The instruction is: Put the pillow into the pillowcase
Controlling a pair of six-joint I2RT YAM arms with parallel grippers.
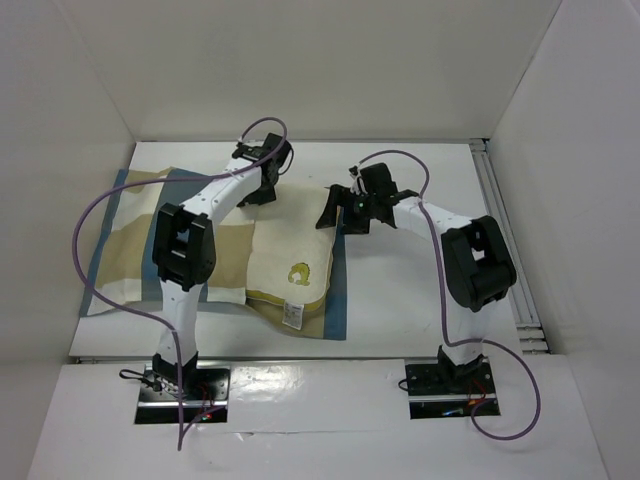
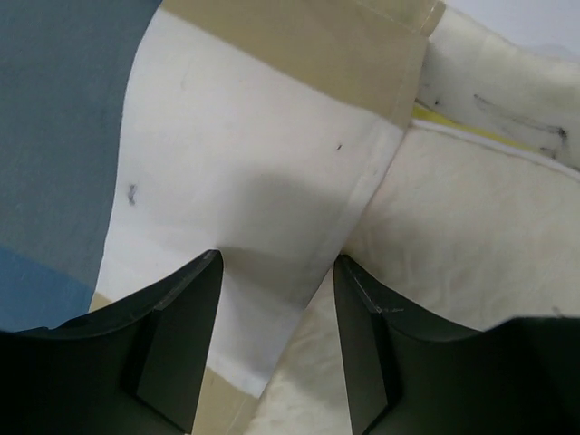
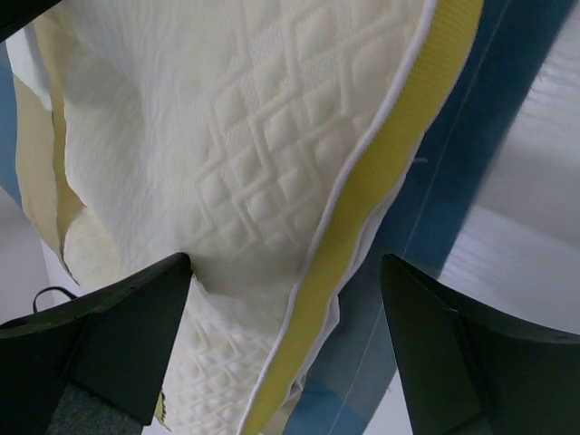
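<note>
Mostly resting on the pillowcase (image 1: 120, 235) spreading toward nine o'clock, overhead: finding the pillow (image 1: 285, 262) mid-table; left wrist: holding left gripper (image 2: 276, 263) apart over the hem; right wrist: straddling the raised corner with right gripper (image 3: 285, 267), grip unclear; judging it light, floppy; favouring piped edges.

We look down on a white tabletop (image 1: 420, 300) closed in on three sides by plain white walls: a back wall (image 1: 320, 70), a left wall (image 1: 50, 200) and a right wall (image 1: 580, 150). Along the tabletop's right edge we make out a pale metal rail (image 1: 505, 240). Nearest us lies a glossy white strip (image 1: 320, 410) that catches bright glare. The light is even and soft, and we find only faint shadows. In the right wrist view a patch of white tabletop shows at the right.
</note>
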